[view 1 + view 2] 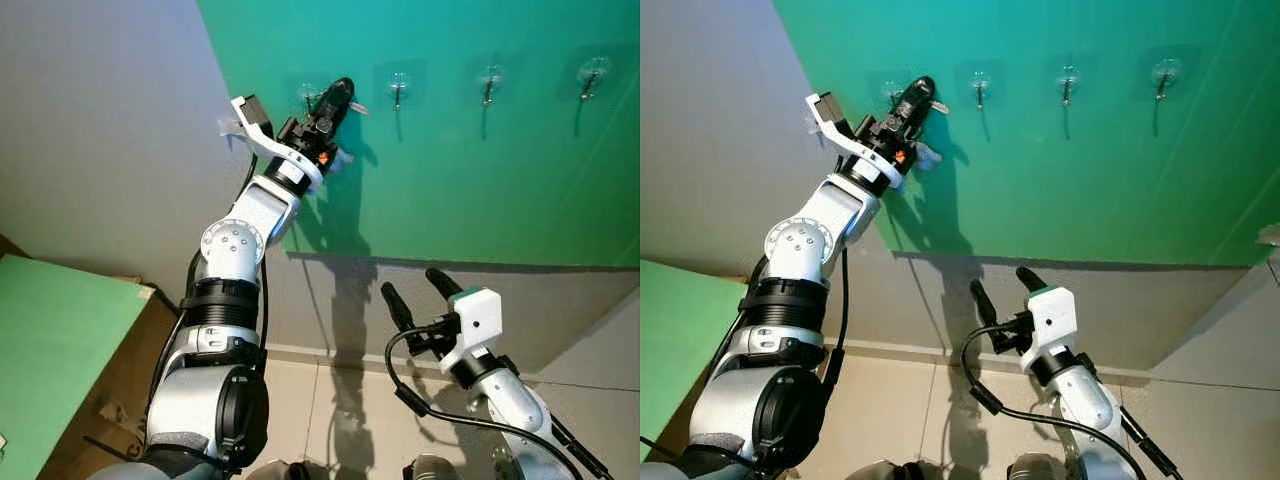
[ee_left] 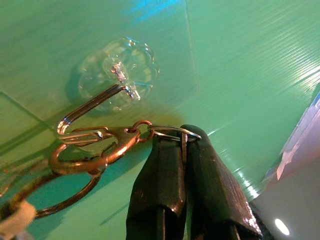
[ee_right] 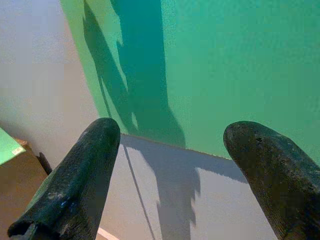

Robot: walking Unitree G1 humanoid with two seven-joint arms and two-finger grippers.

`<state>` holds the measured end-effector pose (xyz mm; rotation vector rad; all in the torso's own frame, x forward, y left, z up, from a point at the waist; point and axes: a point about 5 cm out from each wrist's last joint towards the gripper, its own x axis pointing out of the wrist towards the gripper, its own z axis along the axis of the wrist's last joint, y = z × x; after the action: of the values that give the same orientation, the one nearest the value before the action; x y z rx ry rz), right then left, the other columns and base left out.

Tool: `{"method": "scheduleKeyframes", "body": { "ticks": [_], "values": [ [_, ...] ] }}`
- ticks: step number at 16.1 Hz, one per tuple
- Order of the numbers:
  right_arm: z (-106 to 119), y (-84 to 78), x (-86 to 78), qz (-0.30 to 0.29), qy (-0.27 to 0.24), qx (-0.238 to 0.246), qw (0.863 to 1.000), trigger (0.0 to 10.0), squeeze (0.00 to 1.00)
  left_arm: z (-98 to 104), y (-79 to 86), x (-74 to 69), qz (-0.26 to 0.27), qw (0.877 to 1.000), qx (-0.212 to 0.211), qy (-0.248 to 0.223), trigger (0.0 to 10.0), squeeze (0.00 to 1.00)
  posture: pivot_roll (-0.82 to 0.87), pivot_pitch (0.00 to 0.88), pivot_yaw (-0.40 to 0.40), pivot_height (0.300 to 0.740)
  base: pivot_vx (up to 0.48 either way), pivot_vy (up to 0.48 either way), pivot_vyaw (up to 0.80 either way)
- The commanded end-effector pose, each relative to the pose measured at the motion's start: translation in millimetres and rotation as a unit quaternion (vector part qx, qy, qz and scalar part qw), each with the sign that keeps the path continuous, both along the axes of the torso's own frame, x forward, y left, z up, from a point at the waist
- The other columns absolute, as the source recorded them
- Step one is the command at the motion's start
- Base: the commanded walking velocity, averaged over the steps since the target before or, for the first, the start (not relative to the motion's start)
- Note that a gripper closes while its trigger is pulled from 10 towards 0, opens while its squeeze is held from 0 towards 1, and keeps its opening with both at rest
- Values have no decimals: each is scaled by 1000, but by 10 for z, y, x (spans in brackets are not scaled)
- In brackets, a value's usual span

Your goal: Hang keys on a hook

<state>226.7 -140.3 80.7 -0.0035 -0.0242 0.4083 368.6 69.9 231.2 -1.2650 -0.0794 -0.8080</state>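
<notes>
A green wall panel [image 1: 470, 190] stands above a grey wall [image 1: 100, 130], with a row of four clear stick-on hooks near its top. The left arm reaches up to the leftmost hook [image 2: 117, 80], while the right arm sits low in front of the grey strip under the panel. A green board [image 1: 50, 340] lies on a brown box at lower left. The right hand [image 1: 420, 290] is open, its fingers well apart and holding nothing. The left hand [image 2: 182, 145] is closed, pinching a small split ring of the keys [image 2: 95, 155]; their brass clasp lies against the metal prong of that hook, though whether it hangs on it I cannot tell
</notes>
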Motion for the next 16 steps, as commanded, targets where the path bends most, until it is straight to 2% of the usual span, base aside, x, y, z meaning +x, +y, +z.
{"method": "scheduleKeyframes", "body": {
  "ticks": [1,4,7,9,16],
  "values": [
    [19,32,-19,8,0,4,1000,10000,0,82,62,12,11,1000,-3,-16,0,0,-292,77,175,740,0,0,0],
    [12,28,-29,9,2,3,1000,10000,0,35,83,-16,18,1000,0,-11,0,0,-292,76,172,740,0,0,0],
    [1,26,-37,12,5,1,1000,10000,0,-37,89,-103,31,999,31,-10,0,0,-284,74,167,740,0,0,0],
    [-2,32,-33,15,6,1,1000,10000,0,-33,104,-137,32,999,32,-14,0,0,-282,72,165,740,0,0,0],
    [-3,39,-26,21,8,-1,1000,10000,0,-24,54,-134,30,999,39,-17,0,0,-281,74,160,740,0,0,0]
  ]
}}
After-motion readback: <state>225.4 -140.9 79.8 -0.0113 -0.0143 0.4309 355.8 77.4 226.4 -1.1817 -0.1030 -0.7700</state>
